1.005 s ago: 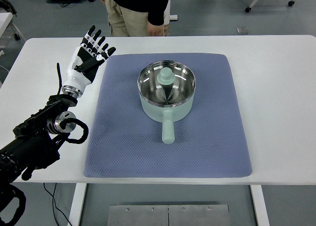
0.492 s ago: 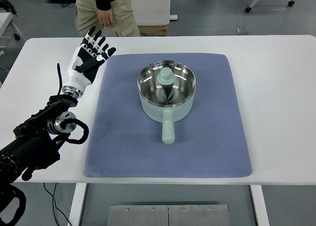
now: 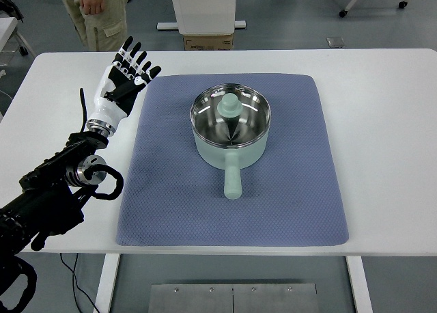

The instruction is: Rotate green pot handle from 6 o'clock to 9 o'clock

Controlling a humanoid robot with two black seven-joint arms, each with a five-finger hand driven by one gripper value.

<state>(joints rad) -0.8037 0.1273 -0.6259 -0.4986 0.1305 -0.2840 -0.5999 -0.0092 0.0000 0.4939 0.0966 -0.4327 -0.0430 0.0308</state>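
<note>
On blue mat (image 3: 171, 210), green pot (image 3: 231, 132) handle (image 3: 232, 180) pts 6 o'clock

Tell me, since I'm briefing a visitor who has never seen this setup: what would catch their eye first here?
First the pale green pot with its shiny steel inside, in the middle of the blue-grey mat, its handle pointing toward the robot's side. Next the black-and-white left hand, fingers spread, over the white table by the mat's far left corner, holding nothing. A person stands beyond the table's far left end.
</note>
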